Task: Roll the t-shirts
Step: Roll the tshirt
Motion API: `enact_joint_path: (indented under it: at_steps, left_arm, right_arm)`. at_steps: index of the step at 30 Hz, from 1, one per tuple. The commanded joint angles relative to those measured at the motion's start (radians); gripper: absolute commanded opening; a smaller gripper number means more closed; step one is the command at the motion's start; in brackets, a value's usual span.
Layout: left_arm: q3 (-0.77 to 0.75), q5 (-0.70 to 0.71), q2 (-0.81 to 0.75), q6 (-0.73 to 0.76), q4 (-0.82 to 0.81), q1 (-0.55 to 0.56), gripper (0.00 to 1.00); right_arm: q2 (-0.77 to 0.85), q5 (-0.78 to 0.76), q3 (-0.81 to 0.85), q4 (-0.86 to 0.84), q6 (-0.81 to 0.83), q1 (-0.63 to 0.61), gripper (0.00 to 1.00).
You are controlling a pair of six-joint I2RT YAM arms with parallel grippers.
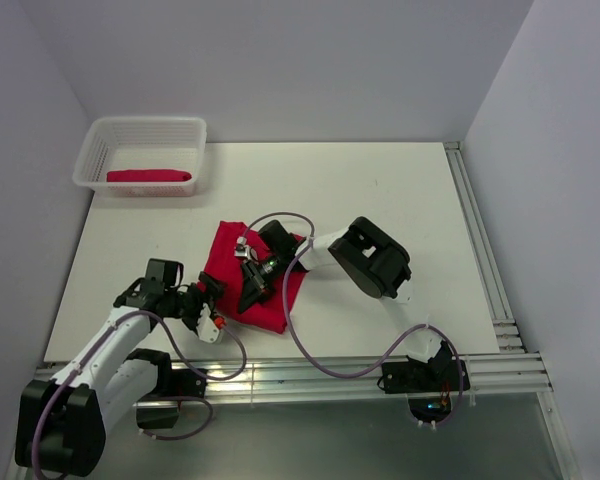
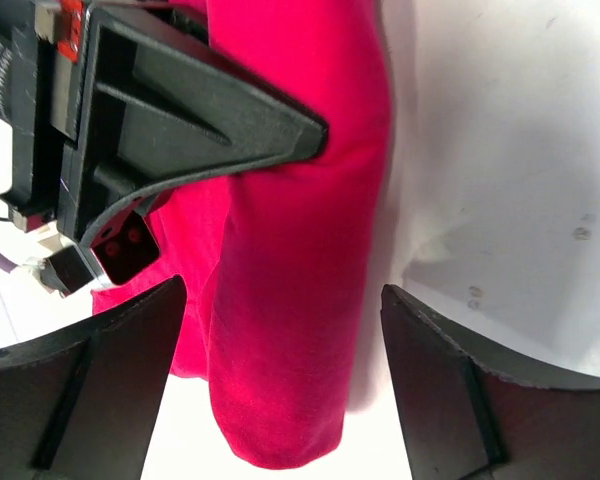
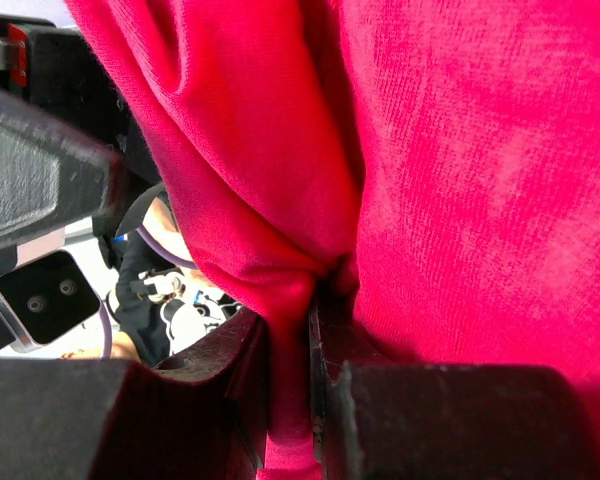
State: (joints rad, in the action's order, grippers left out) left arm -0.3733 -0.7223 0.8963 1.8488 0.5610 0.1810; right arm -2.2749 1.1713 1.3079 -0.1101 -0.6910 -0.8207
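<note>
The white table (image 1: 380, 200) has metal rails (image 1: 485, 260) along its right and near edges. A white lattice basket (image 1: 198, 150) stands on it at the far left corner. A red shirt (image 1: 227, 262) lies folded on it, left of the middle and nearer the near edge, well apart from the basket.

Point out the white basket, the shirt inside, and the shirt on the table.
White plastic lattice basket (image 1: 88, 150), top view, left rim.
Rolled crimson cloth t-shirt (image 1: 150, 176), top view, middle.
Tabletop crimson t-shirt (image 1: 268, 315), top view, near corner.
</note>
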Motion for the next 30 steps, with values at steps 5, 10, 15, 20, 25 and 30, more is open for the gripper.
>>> enact_joint_path:
  at_steps: [5, 10, 15, 20, 25, 30]
  left_arm:
    - [0.007, 0.06, 0.053, -0.063, -0.096, 0.031, 0.77]
    - [0.002, 0.092, 0.105, -0.094, -0.122, 0.051, 0.68]
    - [0.007, 0.109, 0.121, -0.094, -0.133, 0.061, 0.57]
    - [0.025, 0.124, 0.118, -0.077, -0.141, 0.067, 0.39]
    - [0.013, 0.17, 0.151, -0.043, -0.096, 0.072, 0.0]
    - [-0.051, 0.176, 0.228, -0.005, 0.014, 0.074, 0.0]
  right_arm:
    - [0.018, 0.01, 0.008, -0.028, -0.019, 0.0, 0.0]
    - [0.02, 0.013, 0.024, 0.001, -0.001, 0.0, 0.0]
    - [0.015, 0.018, 0.045, 0.021, 0.008, 0.0, 0.0]
    - [0.011, 0.025, 0.062, 0.03, 0.008, 0.0, 0.0]
    - [0.011, 0.031, 0.086, 0.065, 0.031, 0.008, 0.07]
    - [0.046, 0.022, 0.099, 0.135, 0.099, 0.02, 0.28]
